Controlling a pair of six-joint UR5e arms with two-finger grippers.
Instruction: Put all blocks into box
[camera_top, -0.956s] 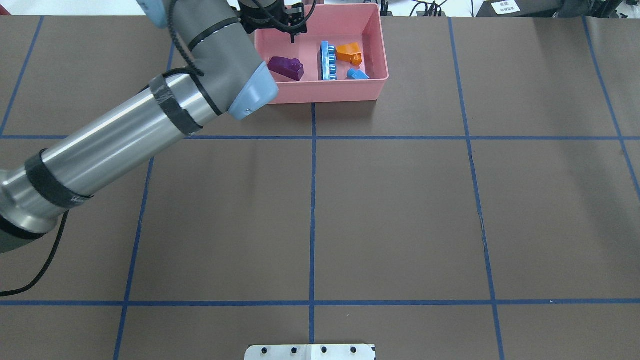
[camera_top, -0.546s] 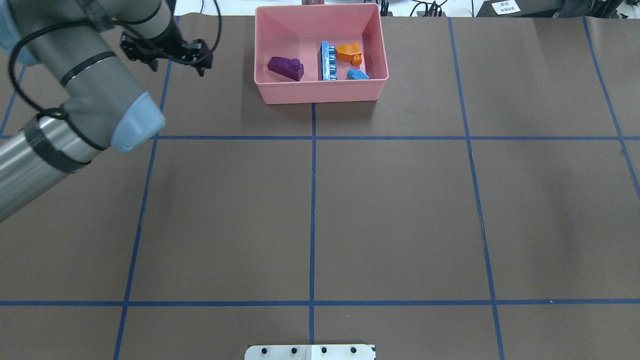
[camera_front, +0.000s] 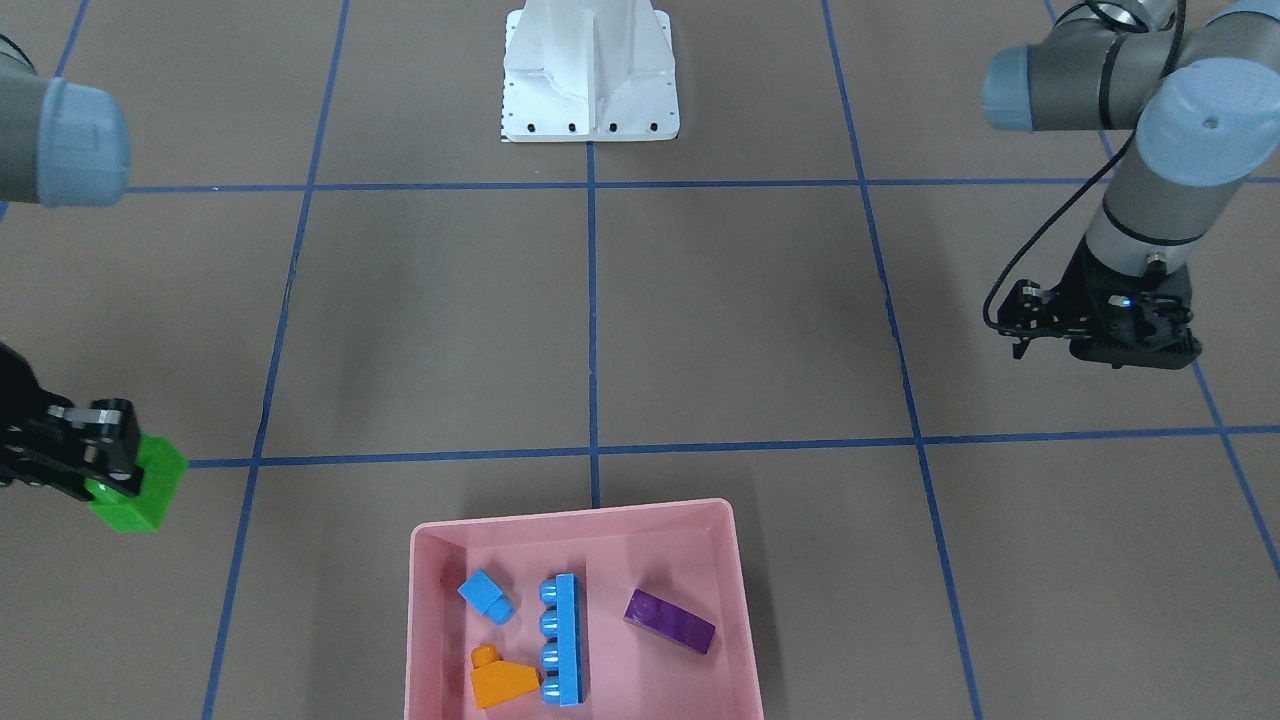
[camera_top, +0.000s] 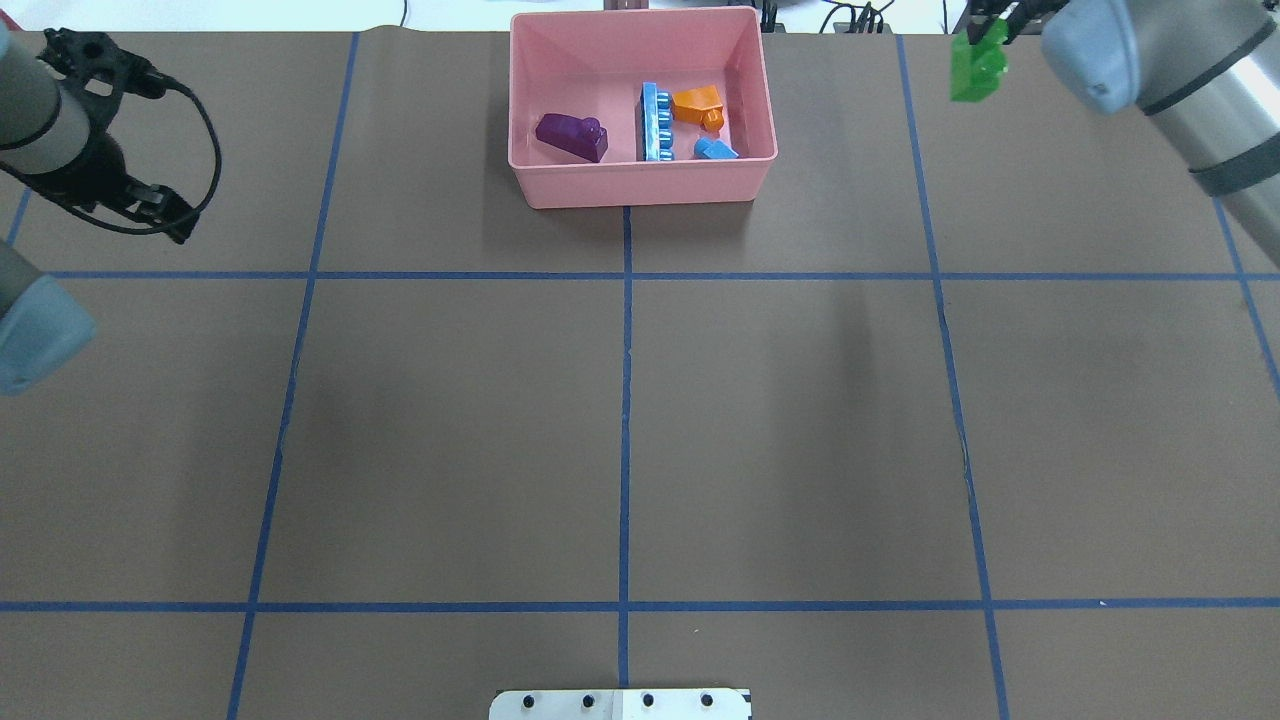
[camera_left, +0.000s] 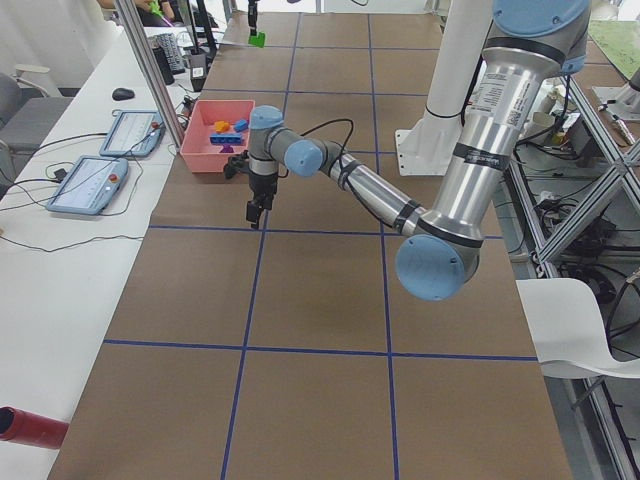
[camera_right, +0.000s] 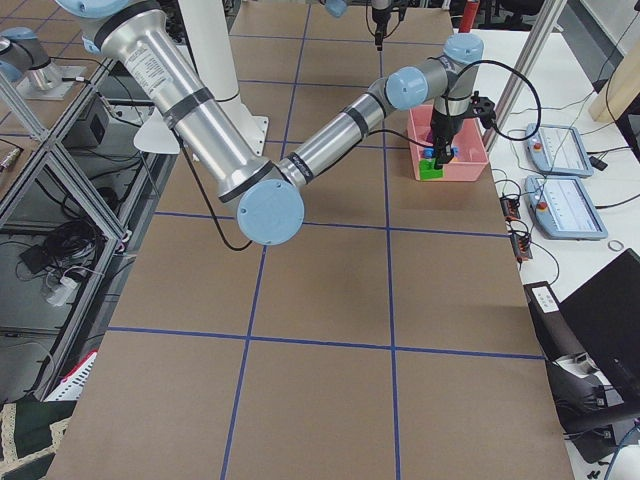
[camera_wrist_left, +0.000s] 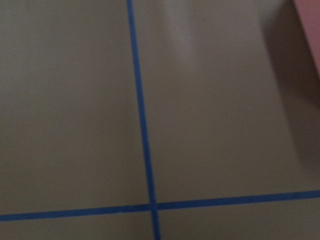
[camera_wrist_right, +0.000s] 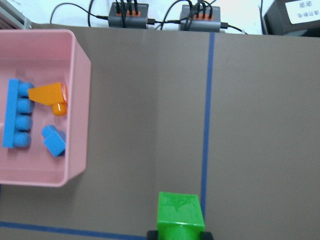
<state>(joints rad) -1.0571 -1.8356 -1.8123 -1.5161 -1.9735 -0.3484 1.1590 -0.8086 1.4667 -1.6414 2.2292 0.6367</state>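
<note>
While the right gripper (camera_front: 110, 452) clamps the green block (camera_front: 150, 490), the box (camera_front: 570, 515) sits well apart.

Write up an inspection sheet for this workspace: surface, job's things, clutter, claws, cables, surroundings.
Surface: brown table with a blue tape grid.
Job's things: pink box at the far edge holds the purple block, long blue block, orange block and small blue block; green block is outside the box, on the robot's right.
Clutter: nothing seen.
Claws: right claw shut on the green block; left claw holds nothing, open.
Cables: black cable loops at the left wrist; plugged hubs behind the table.
Surroundings: white robot base; control tablets on a side bench.
</note>
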